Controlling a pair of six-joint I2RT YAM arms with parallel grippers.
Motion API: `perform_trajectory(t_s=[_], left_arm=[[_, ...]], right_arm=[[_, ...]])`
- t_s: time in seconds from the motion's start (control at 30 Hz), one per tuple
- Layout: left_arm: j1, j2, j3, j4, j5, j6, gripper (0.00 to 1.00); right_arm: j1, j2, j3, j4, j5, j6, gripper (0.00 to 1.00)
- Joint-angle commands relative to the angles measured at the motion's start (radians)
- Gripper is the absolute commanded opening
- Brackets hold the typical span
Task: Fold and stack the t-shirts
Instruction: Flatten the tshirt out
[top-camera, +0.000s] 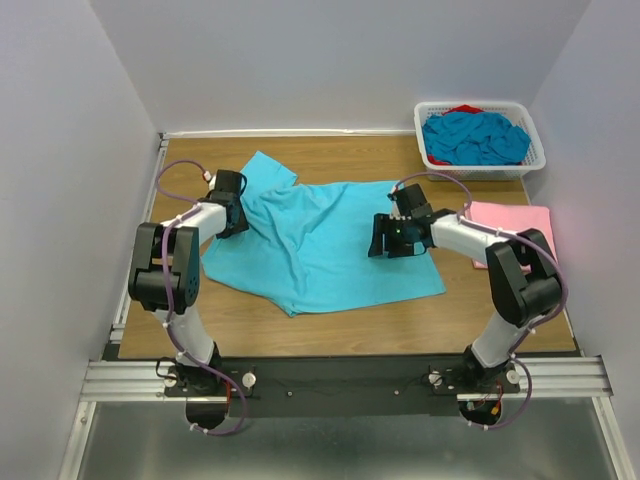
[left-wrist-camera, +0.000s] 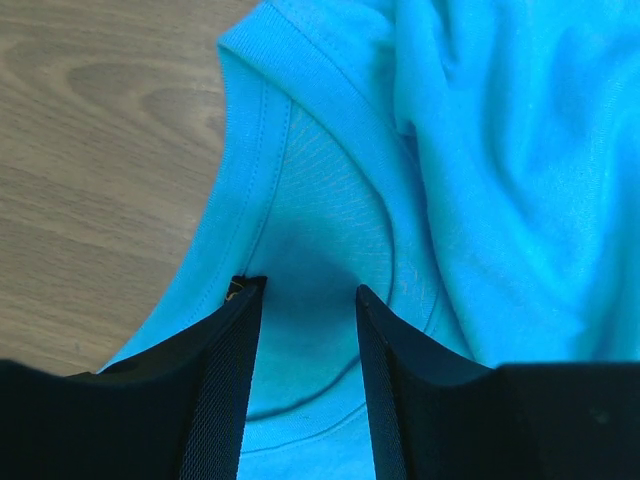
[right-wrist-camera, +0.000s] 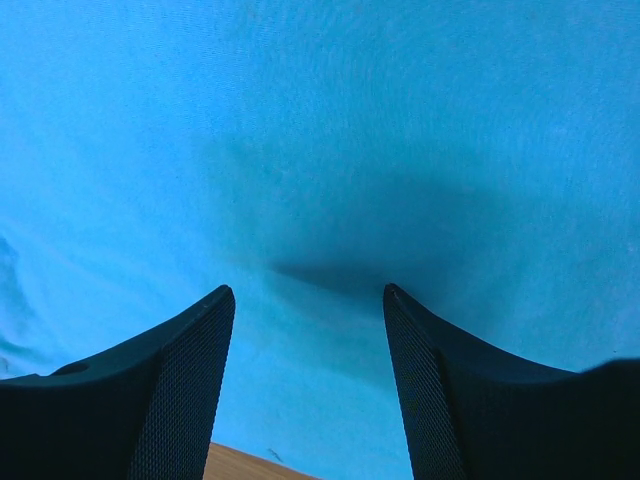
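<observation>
While the left gripper (left-wrist-camera: 305, 290) hangs with jaws apart over the neckline of the rumpled turquoise-blue cloth t-shirt (top-camera: 330, 250) spread mid-table, the right gripper (right-wrist-camera: 305, 292) holds its jaws wide above that shirt's right part; further right lies a folded pale pink t-shirt (top-camera: 512, 222), and heaped turquoise t-shirts (top-camera: 475, 138) fill the far-right white lattice plastic basket (top-camera: 480, 170)
</observation>
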Motion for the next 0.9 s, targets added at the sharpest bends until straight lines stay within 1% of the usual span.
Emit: perform_trajectory(t_s=[0.0, 0.07, 0.17, 0.23, 0.47, 0.57, 0.67, 0.77, 0.87], left_arm=[[0.050, -0.009, -0.113, -0.034, 0.070, -0.041, 0.51], [0.098, -0.049, -0.173, -0.033, 0.124, -0.058, 0.50], [0.106, -0.114, -0.226, -0.048, 0.138, -0.070, 0.50], [0.138, -0.169, -0.270, -0.059, 0.148, -0.081, 0.50], [0.190, -0.350, -0.411, -0.065, 0.205, -0.162, 0.50], [0.190, -0.442, -0.424, -0.109, 0.179, -0.185, 0.51], [0.190, -0.548, -0.396, -0.154, 0.146, -0.205, 0.51], [0.190, -0.609, -0.339, -0.187, 0.098, -0.185, 0.55], [0.190, -0.637, -0.287, -0.148, 0.060, -0.142, 0.57]], right_arm=[[-0.019, -0.022, -0.124, -0.072, 0.047, 0.030, 0.69], [-0.031, -0.063, -0.172, -0.073, 0.046, 0.042, 0.69], [-0.050, -0.112, -0.229, -0.076, 0.039, 0.061, 0.69], [-0.060, -0.152, -0.250, -0.084, 0.038, 0.076, 0.69], [-0.062, -0.246, -0.319, -0.147, -0.008, 0.107, 0.70], [-0.062, -0.302, -0.345, -0.170, -0.007, 0.110, 0.70], [-0.062, -0.370, -0.336, -0.191, -0.016, 0.098, 0.70], [-0.062, -0.421, -0.277, -0.210, -0.020, 0.086, 0.70], [-0.062, -0.426, -0.208, -0.210, 0.019, 0.064, 0.70]])
